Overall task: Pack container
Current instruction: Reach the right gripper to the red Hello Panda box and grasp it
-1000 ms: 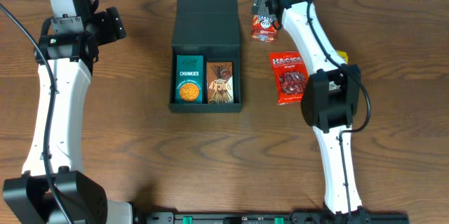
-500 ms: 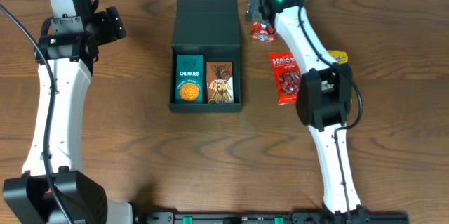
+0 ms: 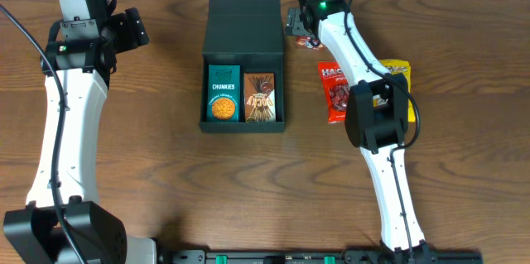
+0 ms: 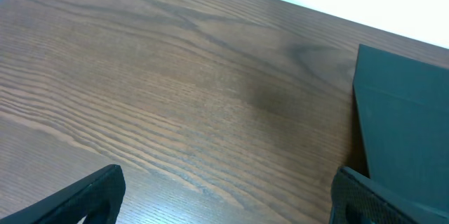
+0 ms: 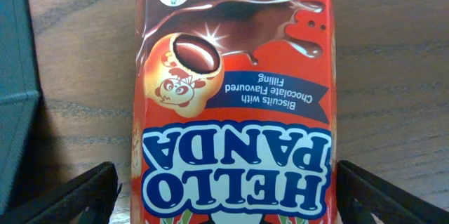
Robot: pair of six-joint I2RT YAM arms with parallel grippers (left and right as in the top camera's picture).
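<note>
1. Hovering over the far side of the table [image 3: 166, 165], the right pincer [image 3: 300, 24] straddles the Hello Panda packet [image 5: 235, 90], one finger along each long edge. Whether it clamps the packet or only brackets it: cannot tell.
2. Key relation: the container [image 3: 243, 61] lies just beside that pincer, at 9 o'clock. Its dark wall shows at the left edge of the right wrist view. The packet's long axis runs 12–6 there, parallel to that wall.
3. Container, seen from overhead: long axis 12–6, flap lid [image 3: 243, 12] laid open at the 12 end, open compartment at the 6 end.
4. Contents: Chunkies packet [image 3: 223, 93] on the 9 o'clock side, brown packet [image 3: 260, 97] on the 3 o'clock side. Both lie flat, side by side, spanning the floor.
5. Left pincer [image 4: 228, 192]: spread wide, empty, well apart at 9 o'clock of the container. The right arm is nearer.
6. Outside, at 3 o'clock of the container: red packet [image 3: 335, 90], yellow packet [image 3: 399, 82].
7. Judgement: the coming move is a short carry toward 8 o'clock, with the packet likely going on top of the two inside.
</note>
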